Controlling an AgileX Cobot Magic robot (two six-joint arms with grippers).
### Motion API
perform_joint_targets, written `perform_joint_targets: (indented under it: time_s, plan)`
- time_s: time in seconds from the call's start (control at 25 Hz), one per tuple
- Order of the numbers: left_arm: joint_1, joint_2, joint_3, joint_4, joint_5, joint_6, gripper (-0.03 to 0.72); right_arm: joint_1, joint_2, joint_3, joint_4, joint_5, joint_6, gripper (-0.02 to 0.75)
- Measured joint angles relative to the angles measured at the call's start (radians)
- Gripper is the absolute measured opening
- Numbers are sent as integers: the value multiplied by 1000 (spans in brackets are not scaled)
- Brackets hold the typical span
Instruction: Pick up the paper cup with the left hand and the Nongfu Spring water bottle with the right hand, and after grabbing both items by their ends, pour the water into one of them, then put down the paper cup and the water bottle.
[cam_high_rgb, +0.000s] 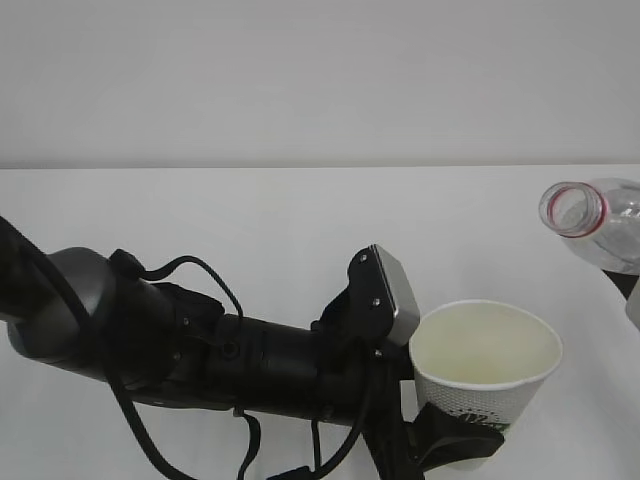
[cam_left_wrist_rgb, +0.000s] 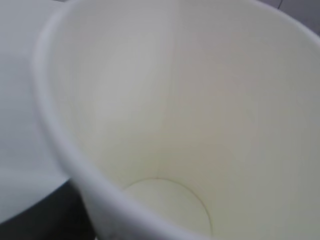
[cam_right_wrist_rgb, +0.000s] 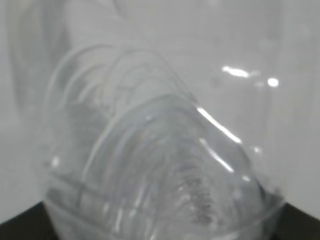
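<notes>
My left jaws (cam_high_rgb: 455, 440) clasp the cup (cam_high_rgb: 487, 365), empty inside, dark print unreadable. Right of it, the bottle (cam_high_rgb: 597, 220) tilts, uncapped; my right jaws hold it.

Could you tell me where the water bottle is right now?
The water bottle is at the exterior view's right edge, tilted, its open mouth up and right of the paper cup.
</notes>
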Motion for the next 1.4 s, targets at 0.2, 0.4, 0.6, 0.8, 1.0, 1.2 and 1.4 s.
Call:
perform_joint_targets:
  time_s: [0.2,0.4,0.6,0.8,1.0,1.2,1.4]
  plan:
    - [0,0,0,0,16,0,521,0,0,0,0,0,-39,469]
    - [0,0,0,0,22,0,520,0,0,0,0,0,-70,469]
    - [0,0,0,0,23,0,520,0,0,0,0,-17,-120,469]
    - [0,0,0,0,23,0,519,0,0,0,0,-39,-184,469]
    - [0,0,0,0,23,0,519,0,0,0,0,-43,-227,469]
    - [0,0,0,0,24,0,519,0,0,0,0,-43,-252,469]
    - [0,0,0,1,24,0,519,0,0,0,20,-43,-276,469]
